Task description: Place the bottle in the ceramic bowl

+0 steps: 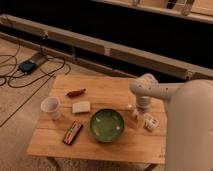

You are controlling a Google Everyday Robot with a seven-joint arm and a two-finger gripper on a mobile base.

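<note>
Robot's arm [165, 92] reaches over a wooden table [100, 92] with a green bowl [107, 125]. The gripper [135, 113] hangs at the bowl's three o'clock, its hold impossible to tell. Just beyond it the bottle [151, 122] apparently lies on its side, long axis ten-to-four. Closing squarely across that axis looks wisest.

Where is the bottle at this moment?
In the camera view, the bottle rests on the table at picture right, between the ceramic bowl and the table edge; the gripper hangs beside it.
</note>
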